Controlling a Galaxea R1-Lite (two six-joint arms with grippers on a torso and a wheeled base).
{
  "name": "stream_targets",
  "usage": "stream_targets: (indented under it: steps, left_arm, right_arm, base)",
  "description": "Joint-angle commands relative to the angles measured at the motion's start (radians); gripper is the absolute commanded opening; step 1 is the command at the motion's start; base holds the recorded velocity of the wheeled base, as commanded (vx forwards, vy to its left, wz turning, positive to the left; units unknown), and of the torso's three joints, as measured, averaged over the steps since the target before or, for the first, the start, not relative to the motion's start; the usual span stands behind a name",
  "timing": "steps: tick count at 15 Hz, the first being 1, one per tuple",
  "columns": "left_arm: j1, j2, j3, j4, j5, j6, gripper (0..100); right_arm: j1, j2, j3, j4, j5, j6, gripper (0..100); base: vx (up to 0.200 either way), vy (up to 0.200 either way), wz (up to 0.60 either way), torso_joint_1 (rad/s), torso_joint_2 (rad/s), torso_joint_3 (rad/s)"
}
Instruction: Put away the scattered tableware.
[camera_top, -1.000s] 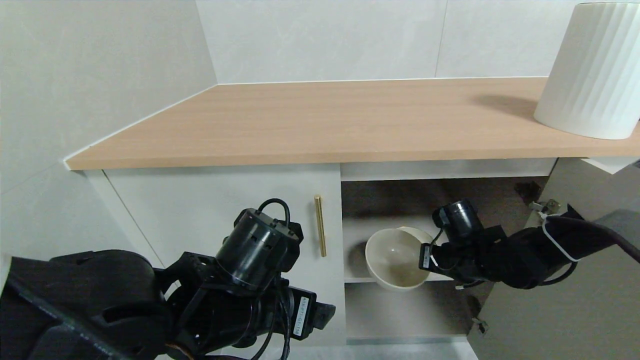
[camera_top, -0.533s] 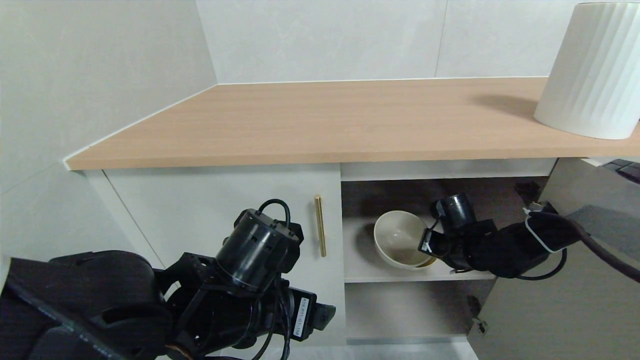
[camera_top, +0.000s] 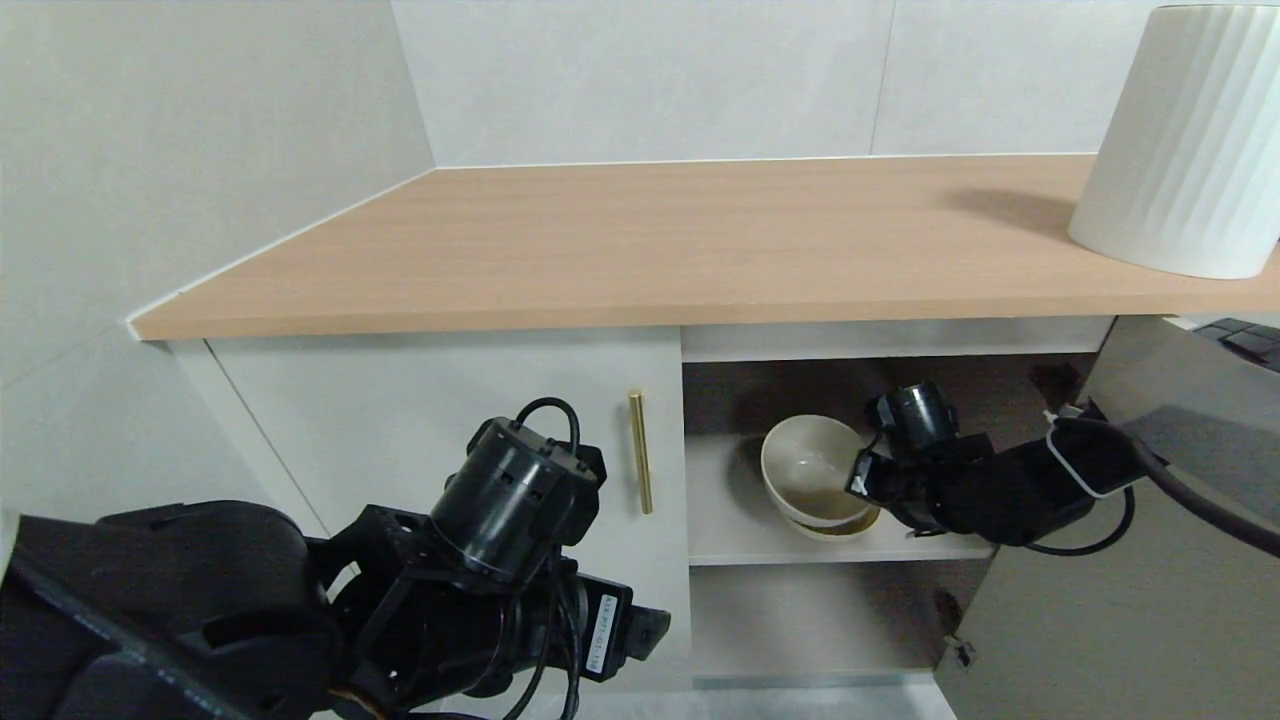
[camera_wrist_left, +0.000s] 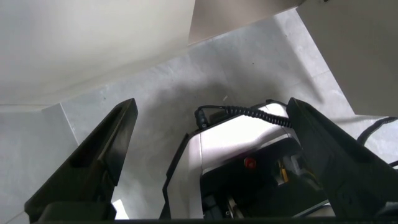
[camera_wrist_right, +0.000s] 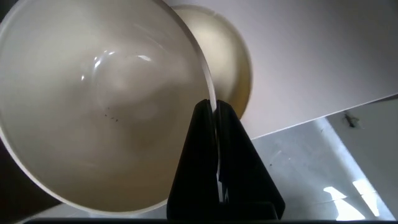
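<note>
The right gripper (camera_top: 862, 478) pinches the rim of a cream bowl (camera_top: 805, 470) inside the open cabinet, holding it tilted above a second cream dish (camera_top: 852, 526) on the middle shelf (camera_top: 725, 530); whether the two touch cannot be told. The open door (camera_top: 1130, 580) hangs beside the right arm, and the closed door (camera_top: 450, 400) with its brass handle (camera_top: 640, 465) borders the opening's other side. The left gripper (camera_wrist_left: 211, 106), spread wide and empty, hangs low over grey floor (camera_wrist_left: 249, 56). A white ribbed container (camera_top: 1180, 140) stands on the wooden countertop (camera_top: 650, 250) above
</note>
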Motion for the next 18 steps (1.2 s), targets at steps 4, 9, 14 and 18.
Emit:
stream_targets:
  steps: [4,9,14,18]
  left_arm:
    - [0.0,-0.002,0.0,0.0,0.0,0.0,100]
    - [0.0,-0.004,0.0,0.0,0.002,0.0,100]
    - [0.0,-0.004,0.0,0.0,0.002,0.0,100]
    - [0.0,-0.004,0.0,0.002,0.01,0.0,100]
  right_arm:
    - [-0.019,0.007,0.0,0.001,-0.028,-0.003,0]
    - [-0.03,0.033,-0.019,0.004,-0.055,-0.004,0]
    - [-0.03,0.035,-0.02,0.004,-0.054,-0.006,0]
    - [-0.029,0.041,-0.02,0.002,-0.052,-0.006,0]
  base:
    - [0.0,0.0,0.0,0.0,0.0,0.0]
    - [0.0,0.0,0.0,0.0,0.0,0.0]
    - [0.0,0.0,0.0,0.0,0.0,0.0]
    - [0.0,0.0,0.0,0.0,0.0,0.0]
